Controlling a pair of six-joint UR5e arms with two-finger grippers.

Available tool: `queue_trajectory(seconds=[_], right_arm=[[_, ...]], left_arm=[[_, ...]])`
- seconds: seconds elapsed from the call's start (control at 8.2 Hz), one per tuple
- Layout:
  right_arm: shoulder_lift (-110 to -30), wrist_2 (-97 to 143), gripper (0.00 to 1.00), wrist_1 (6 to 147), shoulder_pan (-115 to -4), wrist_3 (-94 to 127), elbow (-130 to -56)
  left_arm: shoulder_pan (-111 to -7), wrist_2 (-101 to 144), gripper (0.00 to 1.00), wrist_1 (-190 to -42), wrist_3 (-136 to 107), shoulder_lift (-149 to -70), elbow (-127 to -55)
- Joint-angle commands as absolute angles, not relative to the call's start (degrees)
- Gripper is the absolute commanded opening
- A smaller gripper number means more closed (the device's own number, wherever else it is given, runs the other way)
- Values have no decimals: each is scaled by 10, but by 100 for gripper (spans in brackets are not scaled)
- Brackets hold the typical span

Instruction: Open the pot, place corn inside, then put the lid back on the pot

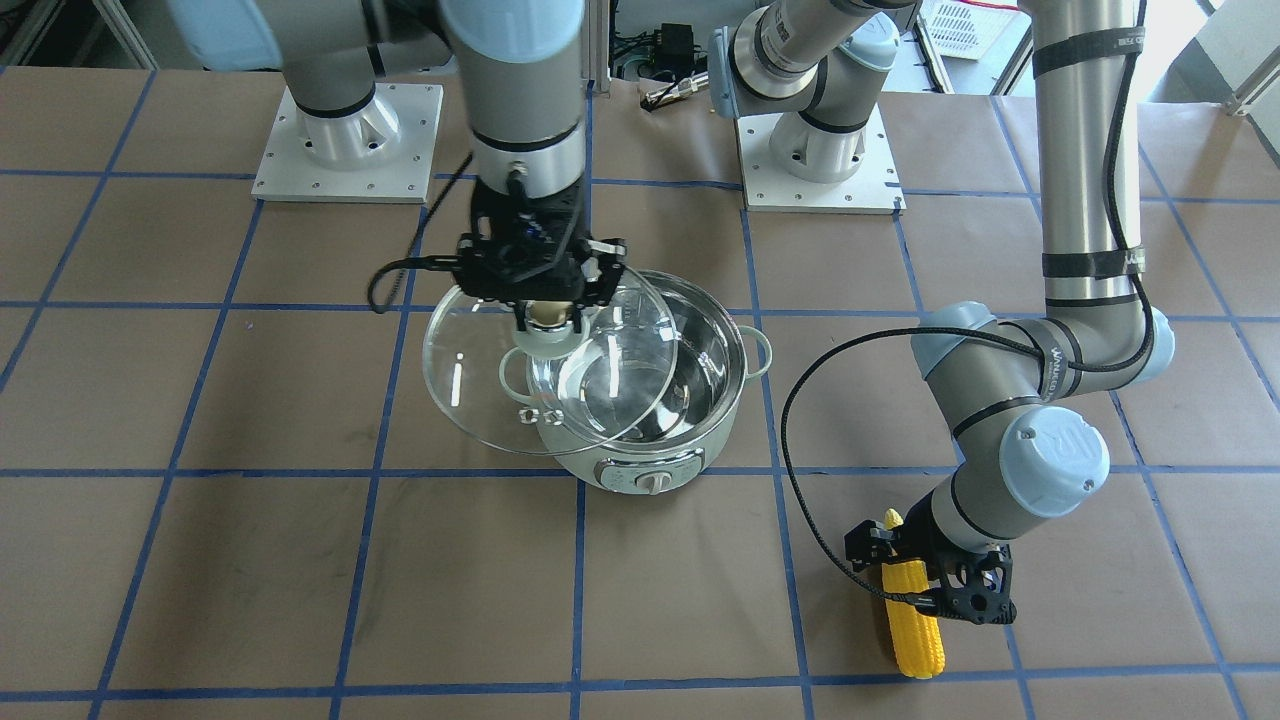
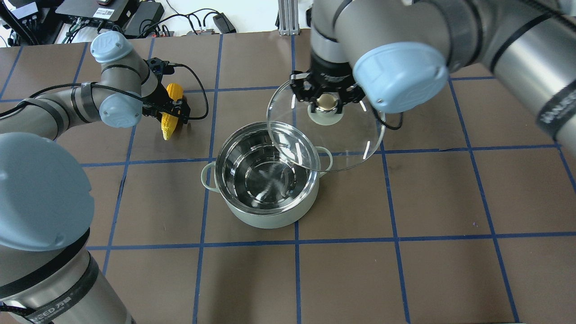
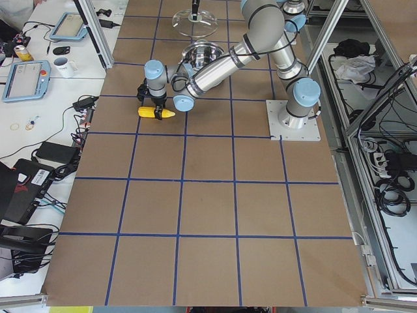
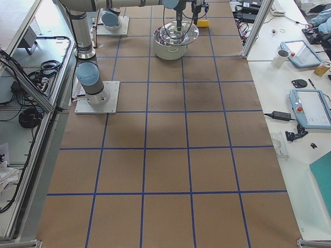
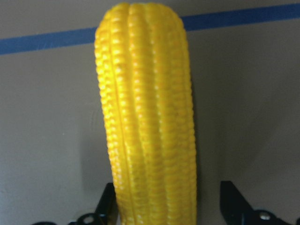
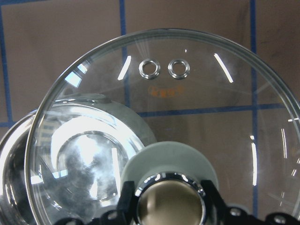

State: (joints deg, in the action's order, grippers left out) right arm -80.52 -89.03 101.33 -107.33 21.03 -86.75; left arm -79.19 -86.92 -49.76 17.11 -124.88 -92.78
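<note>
The mint-green pot [image 1: 722, 420] stands uncovered at the table's middle, its steel inside bare; it also shows in the overhead view [image 2: 270, 218]. My right gripper [image 1: 548, 312] is shut on the beige knob of the glass lid [image 1: 470, 370] and holds it tilted in the air, partly over the pot's rim and off to one side [image 2: 346, 144]. The yellow corn [image 1: 915, 630] lies on the table away from the pot. My left gripper [image 1: 935, 590] is low over it, open, one finger on each side of the cob [image 5: 147, 117].
The table is brown paper with a blue tape grid [image 2: 387, 198]. The two arm bases [image 1: 345, 140] stand at the robot's edge. A black cable [image 1: 800, 470] loops from the left wrist between pot and corn. Side benches hold tablets and cups [image 4: 300, 51].
</note>
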Motion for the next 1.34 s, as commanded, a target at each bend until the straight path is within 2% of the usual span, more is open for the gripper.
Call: queue_trajectory(seconds=[0.0,0.24,0.73,1.22], right_arm=[[-850,-885,0,945,-940,49,-865],[-849,-890,0,935,-891,-24,-866],[-850,-884,0,924,-868,-39,-872],[-850,-883,0,924,-868,-43,-873]], left_arm=[[-792,-867,0,-487,167,-1253,-928],[-792,-869,0,-490,161,-1239,-927],[-800,-875,0,-600,85,-1110,-928],[-927,-876,0,-679,-98,-1007,-932]])
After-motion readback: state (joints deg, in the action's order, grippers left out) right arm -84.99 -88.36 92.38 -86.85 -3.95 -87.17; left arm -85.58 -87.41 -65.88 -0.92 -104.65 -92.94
